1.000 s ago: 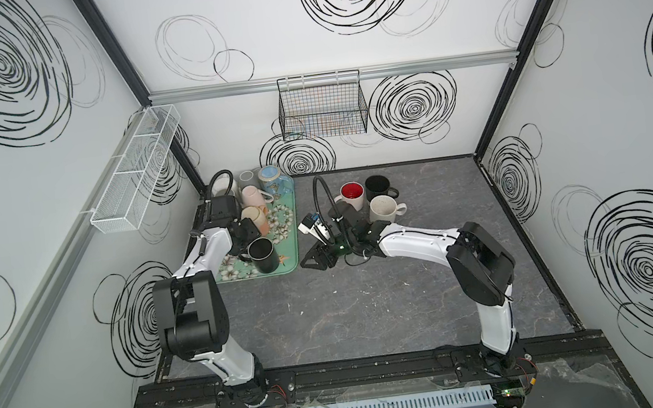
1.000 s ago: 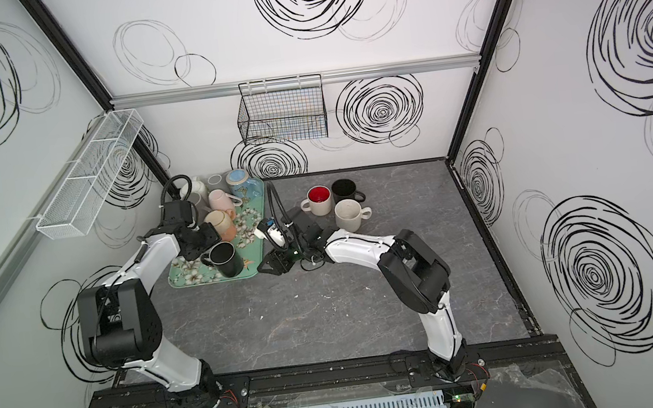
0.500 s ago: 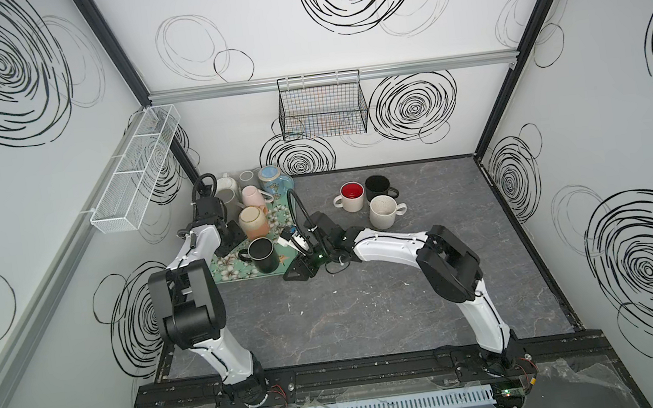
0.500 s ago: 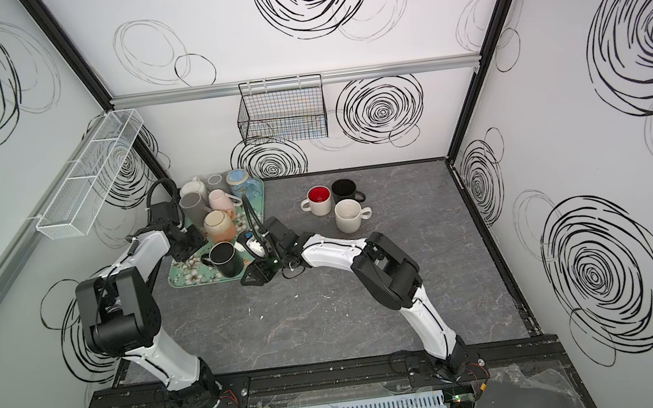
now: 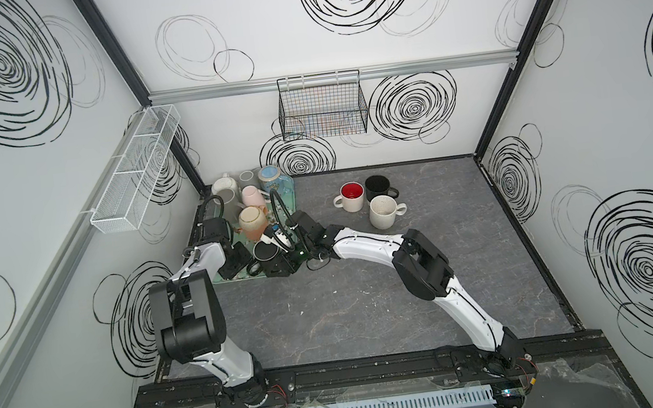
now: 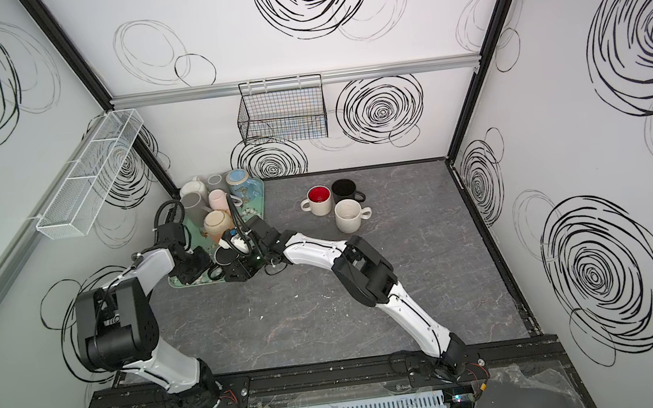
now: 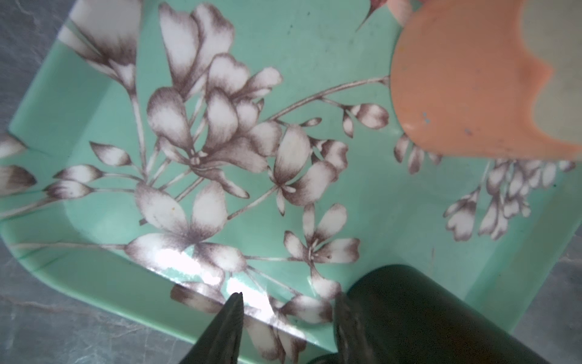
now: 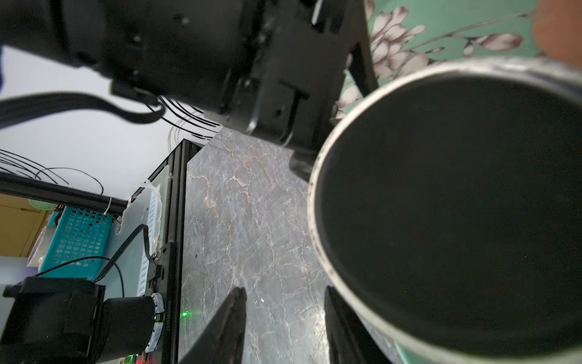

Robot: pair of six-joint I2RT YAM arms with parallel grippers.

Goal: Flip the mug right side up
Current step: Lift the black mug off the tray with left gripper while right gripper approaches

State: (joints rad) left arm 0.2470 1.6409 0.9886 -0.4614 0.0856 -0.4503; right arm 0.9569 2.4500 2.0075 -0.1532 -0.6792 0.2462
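Black mug (image 5: 267,253): at near end of green tray (image 7: 330,47), btwn both arms' jaws, just beside peach mug (image 5: 252,224). Dark mouth w/ pale rim shows from above in both top views; upright or tilted, can't tell. Left jaws: part open, gap empty, one finger (image 7: 345,324) right beside mug wall. Right jaws: part open, only worktop (image 8: 245,220) in gap, one finger (image 8: 341,331) just outside mug rim. Neither grips mug. Red-lined mug (image 5: 351,196) upright on worktop, well apart.
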